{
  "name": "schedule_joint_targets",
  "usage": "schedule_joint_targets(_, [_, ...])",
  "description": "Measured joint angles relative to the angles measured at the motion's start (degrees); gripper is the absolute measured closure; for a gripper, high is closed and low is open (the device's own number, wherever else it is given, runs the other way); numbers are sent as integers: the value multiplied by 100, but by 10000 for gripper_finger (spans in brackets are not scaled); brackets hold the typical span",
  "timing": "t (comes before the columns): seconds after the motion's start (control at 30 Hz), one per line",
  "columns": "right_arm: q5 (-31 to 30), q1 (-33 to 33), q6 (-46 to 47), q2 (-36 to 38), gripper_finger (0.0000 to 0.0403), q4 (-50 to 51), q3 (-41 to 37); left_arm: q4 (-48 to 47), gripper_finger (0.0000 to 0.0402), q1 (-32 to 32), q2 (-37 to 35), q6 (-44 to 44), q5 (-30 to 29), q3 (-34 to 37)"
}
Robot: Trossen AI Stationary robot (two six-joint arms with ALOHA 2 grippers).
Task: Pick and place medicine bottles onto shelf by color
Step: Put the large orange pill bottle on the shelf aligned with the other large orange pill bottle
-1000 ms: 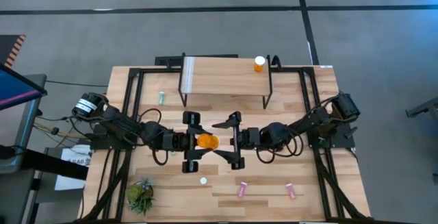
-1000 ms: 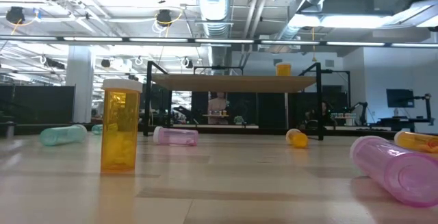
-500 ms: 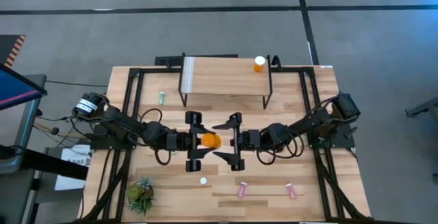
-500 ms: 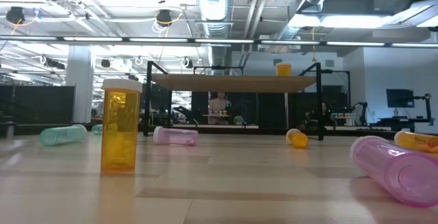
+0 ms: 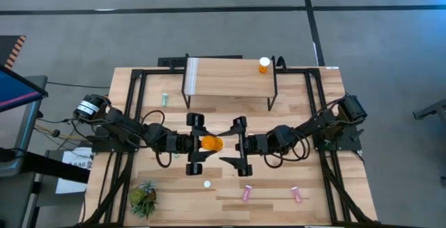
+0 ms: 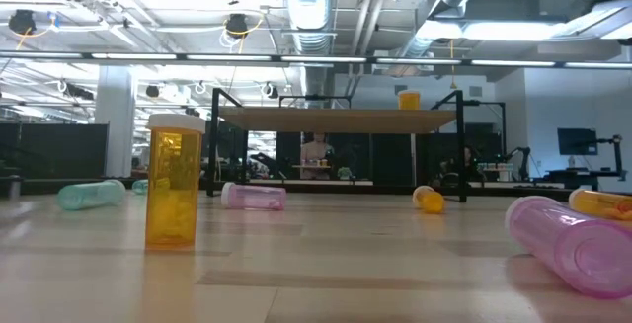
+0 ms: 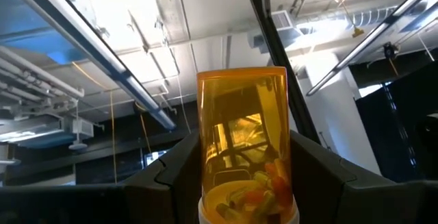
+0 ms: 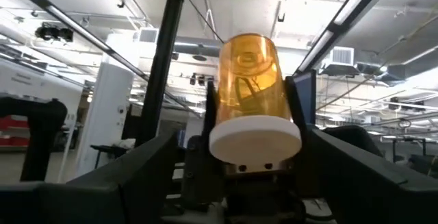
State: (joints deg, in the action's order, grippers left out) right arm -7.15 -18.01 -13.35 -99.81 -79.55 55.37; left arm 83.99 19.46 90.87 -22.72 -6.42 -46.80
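A large orange medicine bottle with a white cap is held in the air over the table's middle, between my two grippers. My left gripper is shut on it; its hold also shows in the left wrist view. My right gripper faces it from the table's right, open. Its fingers stand wide on either side of the bottle's cap end, apart from it. The shelf stands at the far middle, with a small orange bottle upright on its right end. My left gripper pinches the orange bottle's body near the cap end between its two fingers. The fingers come tilted upward from the table's left and lie across the bottle. The bottle is lifted clear, base up, cap slanting down toward my right gripper.
A teal bottle lies left of the shelf. An upright orange bottle shows only its white cap in the high view, near the front. Two pink bottles lie at the front right. A green plant is at the front left.
My right gripper has turned a little about its wrist and moved slightly toward the table's front edge. The orange bottle stays in my left gripper, in nearly the same place.
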Motion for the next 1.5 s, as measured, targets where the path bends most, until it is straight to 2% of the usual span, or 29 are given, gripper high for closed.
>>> schedule_joint_targets(0.2, [1, 81, 258, 0, 84, 73, 0, -77, 236, 0, -4, 7, 2, 0])
schedule_joint_targets(0.7, [1, 101, 341, -2, 90, 181, -4, -271, 236, -13, -7, 103, 4, -2])
schedule_joint_targets(1.2, [19, 101, 268, -2, 185, 195, -4, -313, 236, -13, -13, 105, -19, -2])
schedule_joint_targets(1.33, [18, 99, 251, -4, 198, 206, -4, -330, 220, -2, -13, 107, -29, -5])
schedule_joint_targets(1.5, [11, 101, 237, -5, 184, 214, -4, -349, 190, 2, -13, 157, -32, -5])
